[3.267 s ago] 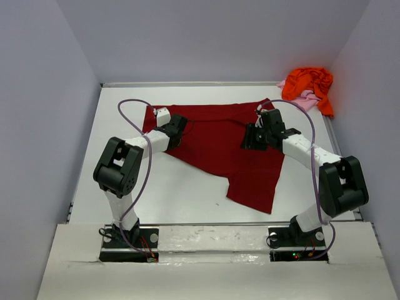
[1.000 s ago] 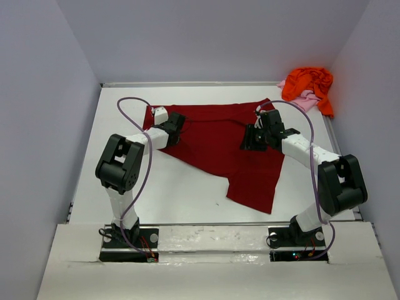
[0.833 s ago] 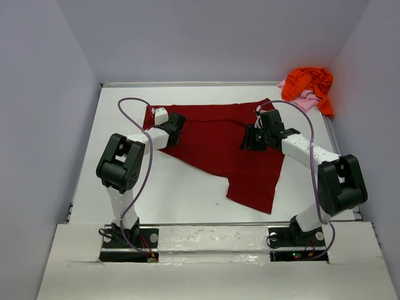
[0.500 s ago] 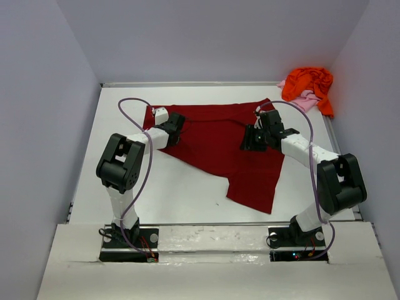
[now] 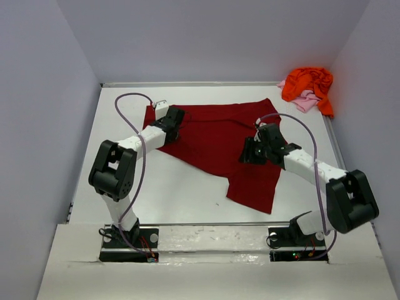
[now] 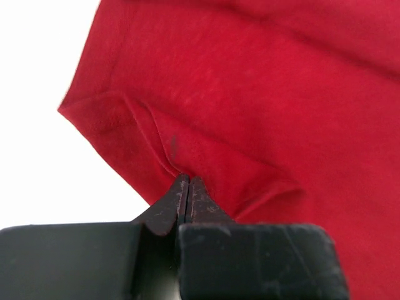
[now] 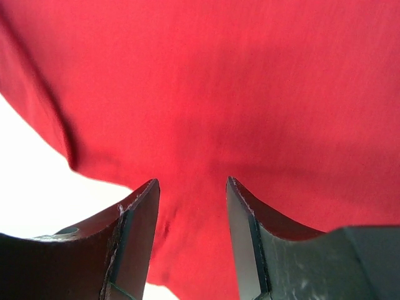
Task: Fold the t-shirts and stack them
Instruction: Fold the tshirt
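Counting three t-shirts: one dark red t-shirt [image 5: 219,140], one orange t-shirt [image 5: 307,82], one pink t-shirt [image 5: 306,102]. Counting two arms: one left arm [image 5: 140,139], one right arm [image 5: 306,164]. Counting two grippers: one left gripper [image 6: 187,183], one right gripper [image 7: 190,185]. Counting two purple cables: one left cable [image 5: 131,94], one right cable [image 5: 294,117]. Counting one table [image 5: 181,197].

The crimson t-shirt [image 5: 219,140] is plain, one even dark red. At two o'clock the orange t-shirt [image 5: 309,81] is bright and the pink t-shirt [image 5: 306,102] pale. The table [image 5: 187,194] is white. The left arm [image 5: 140,139] and right arm [image 5: 306,164] are white with black joints; their cables [image 5: 290,115] are purple. The walls [image 5: 219,37] are pale lavender-grey.
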Controlling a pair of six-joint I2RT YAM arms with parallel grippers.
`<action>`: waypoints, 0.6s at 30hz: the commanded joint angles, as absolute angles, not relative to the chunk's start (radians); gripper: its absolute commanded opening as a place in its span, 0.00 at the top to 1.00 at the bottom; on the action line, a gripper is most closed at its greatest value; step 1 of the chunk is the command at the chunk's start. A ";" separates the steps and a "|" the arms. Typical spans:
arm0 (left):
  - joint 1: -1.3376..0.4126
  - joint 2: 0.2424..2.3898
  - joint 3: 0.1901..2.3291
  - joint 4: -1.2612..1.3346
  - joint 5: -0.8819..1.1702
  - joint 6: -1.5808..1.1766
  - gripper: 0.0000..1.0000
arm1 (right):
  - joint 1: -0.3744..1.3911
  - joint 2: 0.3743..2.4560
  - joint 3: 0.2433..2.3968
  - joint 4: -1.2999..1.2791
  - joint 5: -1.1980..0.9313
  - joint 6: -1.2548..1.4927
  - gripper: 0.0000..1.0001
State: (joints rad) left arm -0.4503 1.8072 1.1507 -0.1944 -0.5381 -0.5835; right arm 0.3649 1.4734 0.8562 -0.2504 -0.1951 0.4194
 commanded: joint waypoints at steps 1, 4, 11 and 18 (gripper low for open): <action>-0.456 1.677 1.276 -0.256 -0.529 -0.504 1.00 | 0.435 1.272 0.715 -0.216 -0.134 0.529 0.48; -0.453 1.677 1.344 -0.296 -0.535 -0.453 1.00 | 0.456 1.139 0.612 -0.241 -0.092 0.603 0.49; -0.431 1.663 1.394 -0.304 -0.477 -0.385 1.00 | 0.492 0.689 0.477 -0.574 0.121 0.865 0.52; -0.362 1.609 1.371 -0.279 -0.440 -0.384 1.00 | 0.502 0.632 0.509 -0.772 0.192 1.009 0.54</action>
State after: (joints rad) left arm -0.4065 1.6943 1.3830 -0.2909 -0.4568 -0.4110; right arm 0.4896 0.5972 0.4767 -0.6254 0.0998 0.8948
